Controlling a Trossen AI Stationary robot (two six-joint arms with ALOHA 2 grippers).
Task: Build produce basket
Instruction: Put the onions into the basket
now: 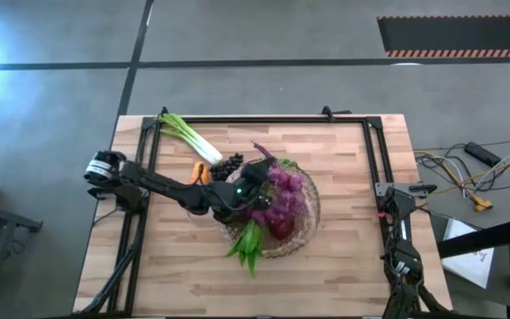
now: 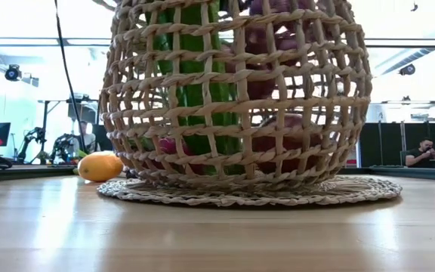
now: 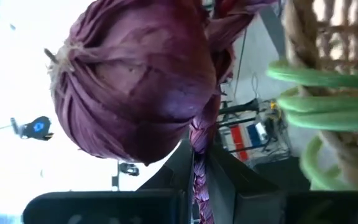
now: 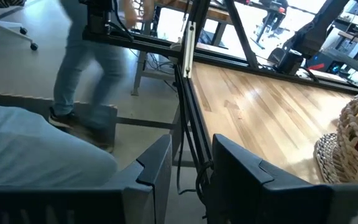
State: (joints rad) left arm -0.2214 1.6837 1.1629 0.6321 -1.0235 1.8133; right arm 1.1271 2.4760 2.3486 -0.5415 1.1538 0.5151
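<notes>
The left gripper (image 1: 253, 180) is reaching over the basket (image 1: 308, 221) near the tabletop's middle, its fingers pinching the braided stem of a purple onion bunch (image 3: 135, 81) hanging above the basket's produce. The right gripper (image 4: 188, 165) is waiting, slightly spread, by the tabletop's right edge.

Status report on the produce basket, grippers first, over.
Left gripper shut on the purple braided bunch, over the basket. Right gripper part open, empty, parked at the table's right edge. Leek, orange piece, grapes not yet in.
</notes>
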